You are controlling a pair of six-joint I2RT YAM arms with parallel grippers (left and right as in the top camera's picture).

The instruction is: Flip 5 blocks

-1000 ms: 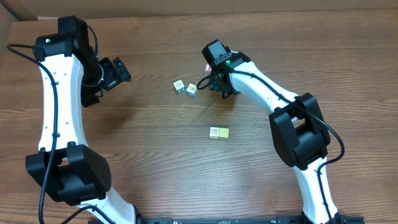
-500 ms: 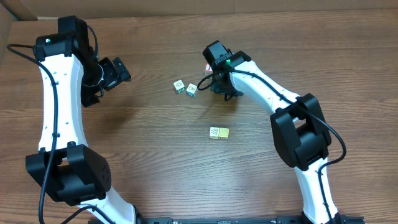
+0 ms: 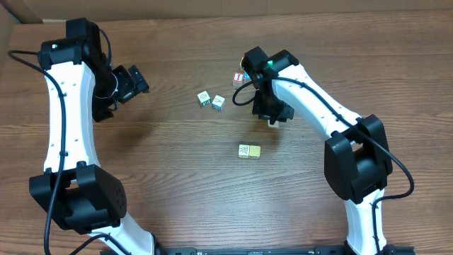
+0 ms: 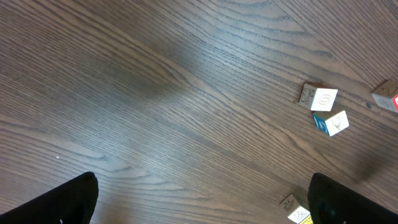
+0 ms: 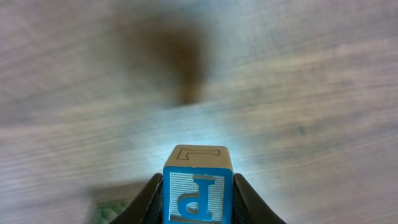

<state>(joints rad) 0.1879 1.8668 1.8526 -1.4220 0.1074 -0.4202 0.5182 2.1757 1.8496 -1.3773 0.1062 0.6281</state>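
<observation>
A blue "P" block point(image 5: 198, 190) sits clamped between my right gripper's point(image 5: 198, 200) two dark fingers, lifted off the wood; its top face shows an outlined letter. In the overhead view that right gripper point(image 3: 274, 119) hangs right of centre. Two whitish blocks point(image 3: 204, 98) point(image 3: 218, 103) lie side by side at the middle back, also in the left wrist view point(image 4: 323, 98) point(image 4: 331, 123). A whitish and a yellow block point(image 3: 249, 151) lie together nearer the front. My left gripper point(image 3: 132, 82) is open at the far left, well away from all blocks, with nothing in it.
A red-lettered cube point(image 3: 238, 78) rests behind the right arm's wrist, seen at the left wrist view's right edge point(image 4: 387, 98). A cardboard wall point(image 3: 14, 14) borders the table's back left corner.
My right gripper closed on the blue block beside the red-lettered cube, then carried it right and toward the front. The left arm has not moved.
</observation>
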